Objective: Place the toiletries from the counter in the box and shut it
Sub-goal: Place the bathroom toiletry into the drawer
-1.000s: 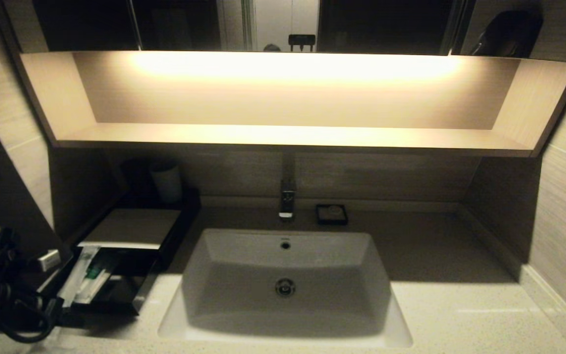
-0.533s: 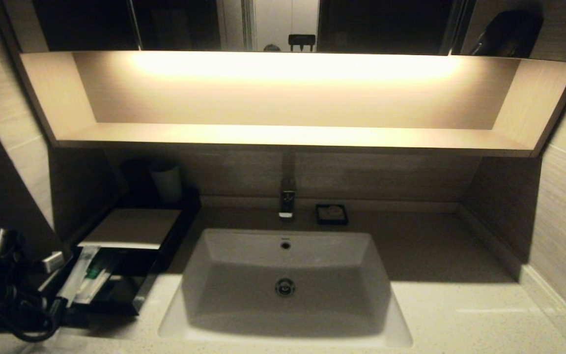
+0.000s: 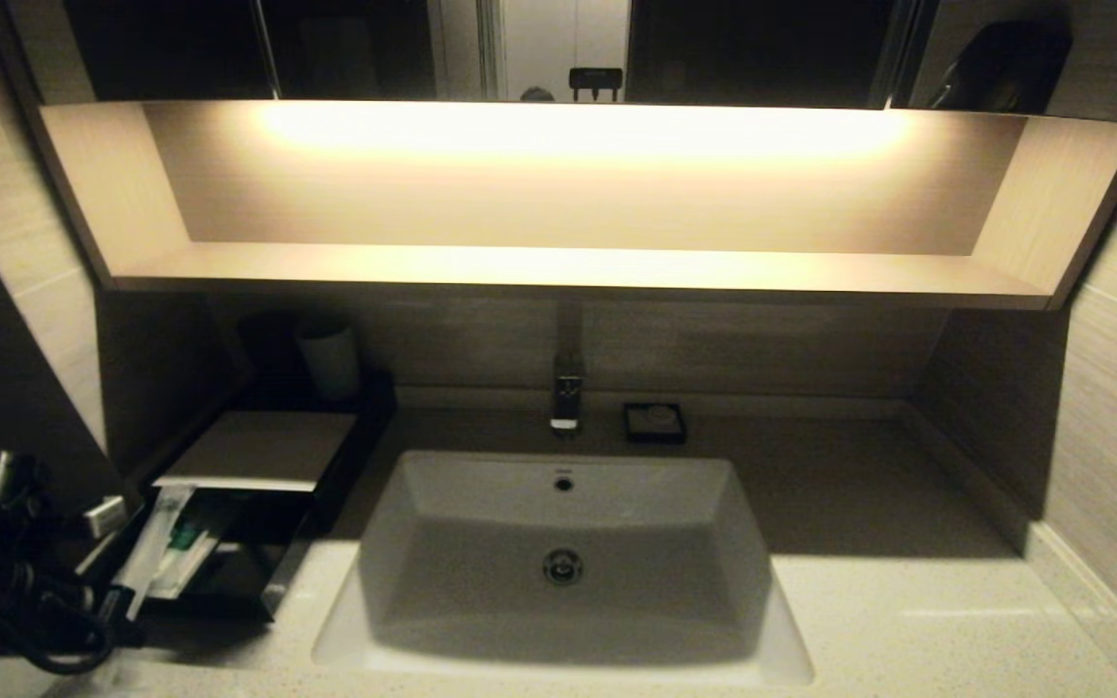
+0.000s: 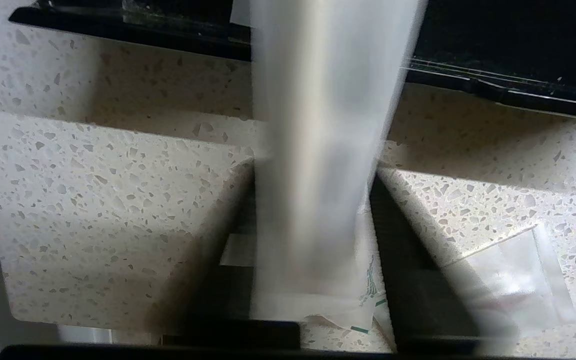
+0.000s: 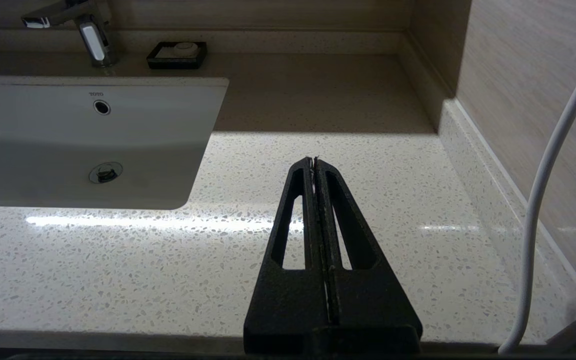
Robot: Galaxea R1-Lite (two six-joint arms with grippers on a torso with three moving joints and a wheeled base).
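The box, black with a beige top, stands at the counter's left with its drawer slid out. Slim wrapped toiletries lie in the drawer's left side. My left gripper hangs low over the counter just in front of the drawer edge, shut on a long white wrapped packet that points toward the drawer. A white sachet with green marks lies under it. A clear sachet lies beside it. My right gripper is shut and empty over the counter right of the basin.
The white basin is sunk in the counter's middle, with the tap and a small black soap dish behind it. A pale cup stands behind the box. A wall and a white cable are on the right.
My left arm has edged slightly toward the box. The white stick at the drawer's front left now reaches a little lower. Nothing else has moved.
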